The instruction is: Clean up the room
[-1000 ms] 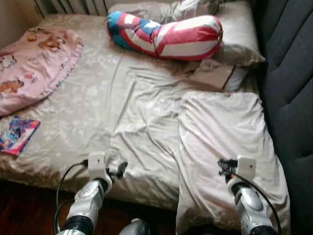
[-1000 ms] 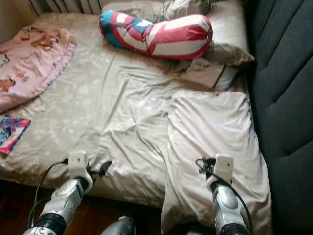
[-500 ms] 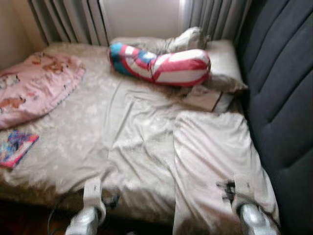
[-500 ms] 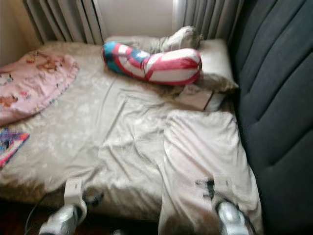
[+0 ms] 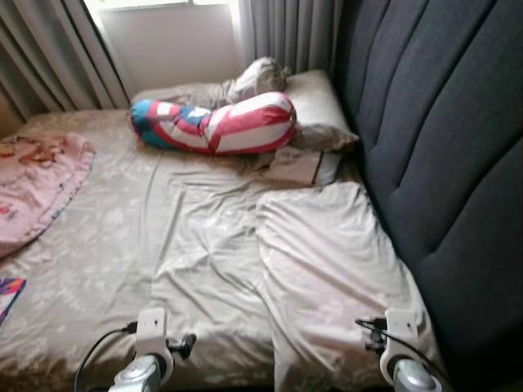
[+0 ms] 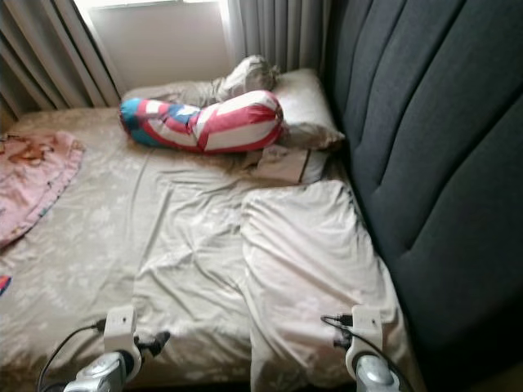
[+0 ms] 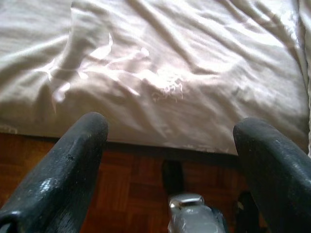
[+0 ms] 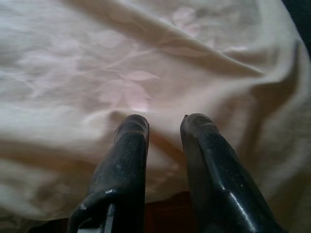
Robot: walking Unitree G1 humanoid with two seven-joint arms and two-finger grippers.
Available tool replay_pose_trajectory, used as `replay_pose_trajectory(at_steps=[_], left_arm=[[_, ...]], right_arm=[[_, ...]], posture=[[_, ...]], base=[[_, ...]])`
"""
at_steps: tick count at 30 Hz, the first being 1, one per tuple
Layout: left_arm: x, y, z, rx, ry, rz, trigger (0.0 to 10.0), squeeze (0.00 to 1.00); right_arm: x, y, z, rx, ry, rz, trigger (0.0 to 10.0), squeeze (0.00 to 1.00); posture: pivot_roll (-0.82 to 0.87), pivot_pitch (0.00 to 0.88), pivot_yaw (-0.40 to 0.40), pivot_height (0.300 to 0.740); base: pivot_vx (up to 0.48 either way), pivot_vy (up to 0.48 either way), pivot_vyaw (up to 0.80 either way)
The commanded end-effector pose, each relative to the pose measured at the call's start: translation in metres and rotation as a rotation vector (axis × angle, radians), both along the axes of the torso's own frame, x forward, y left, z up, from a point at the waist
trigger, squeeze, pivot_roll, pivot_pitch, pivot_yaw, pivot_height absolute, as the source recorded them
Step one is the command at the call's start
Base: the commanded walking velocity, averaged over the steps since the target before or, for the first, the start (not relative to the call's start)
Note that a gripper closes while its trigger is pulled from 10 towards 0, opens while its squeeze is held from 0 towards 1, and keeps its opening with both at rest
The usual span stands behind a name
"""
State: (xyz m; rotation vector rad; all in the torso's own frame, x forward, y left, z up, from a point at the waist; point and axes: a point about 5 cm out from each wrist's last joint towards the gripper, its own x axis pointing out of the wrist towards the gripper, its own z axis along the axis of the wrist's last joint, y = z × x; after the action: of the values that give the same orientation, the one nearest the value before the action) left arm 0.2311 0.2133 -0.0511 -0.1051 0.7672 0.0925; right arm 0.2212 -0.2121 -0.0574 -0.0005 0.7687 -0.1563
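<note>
A bed (image 5: 122, 237) with a crumpled beige sheet lies before me. A beige cloth (image 5: 327, 261) rests on its near right part. At the head lie a red, white and blue bolster (image 5: 212, 126) and a pillow (image 5: 315, 106). A pink blanket (image 5: 33, 188) is bunched at the left, with a colourful book (image 5: 6, 294) at the near left edge. My left gripper (image 7: 170, 124) hangs open over the bed's near edge, holding nothing. My right gripper (image 8: 164, 120) points at the near cloth (image 8: 146, 63), fingers close together and nothing seen between them.
A tall dark grey padded headboard (image 5: 441, 163) runs along the right side. Grey curtains (image 5: 49, 65) and a window wall stand behind the bed. Dark wooden floor (image 7: 121, 179) lies below the bed's near edge. A small folded cloth (image 5: 298, 166) lies under the bolster.
The camera has risen and swung, so the whole scene shifted down and left, and both arms now sit lower in the picture. Nothing on the bed has moved.
</note>
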Motion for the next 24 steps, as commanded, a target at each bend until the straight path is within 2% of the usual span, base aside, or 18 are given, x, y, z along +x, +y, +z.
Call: replay_pose_trajectory(at_steps=[1, 7, 11, 16, 24], left_arm=[[-0.004, 0.006, -0.002, 0.014, 0.024, 0.004, 10.0, 0.00], [-0.008, 0.000, -0.006, 0.022, 0.060, -0.035, 10.0, 0.00], [-0.016, -0.003, -0.012, 0.040, 0.107, -0.067, 10.0, 0.00], [-0.018, -0.004, -0.014, 0.041, 0.117, -0.067, 10.0, 0.00], [-0.018, -0.006, -0.014, 0.037, 0.119, -0.052, 10.0, 0.00]], right_arm=[[-0.003, 0.002, -0.003, 0.008, 0.015, -0.010, 10.0, 0.00], [-0.009, 0.005, -0.007, 0.031, 0.038, -0.020, 10.0, 0.00], [-0.013, 0.015, -0.011, 0.069, 0.051, 0.007, 10.0, 0.00], [-0.020, 0.023, -0.016, 0.076, 0.076, 0.023, 10.0, 0.00], [-0.028, 0.030, -0.021, 0.077, 0.112, 0.051, 10.0, 0.00]], posture=[[-0.12, 0.000, 0.050, 0.740], [-0.13, 0.000, 0.053, 0.740], [-0.13, 0.000, 0.051, 0.740], [-0.13, 0.000, 0.050, 0.740], [-0.12, 0.002, 0.042, 0.740]], base=[[0.000, 0.000, 0.00], [0.000, 0.207, 0.00], [0.000, 0.249, 0.00], [0.000, 0.258, 0.00], [0.000, -0.014, 0.00]])
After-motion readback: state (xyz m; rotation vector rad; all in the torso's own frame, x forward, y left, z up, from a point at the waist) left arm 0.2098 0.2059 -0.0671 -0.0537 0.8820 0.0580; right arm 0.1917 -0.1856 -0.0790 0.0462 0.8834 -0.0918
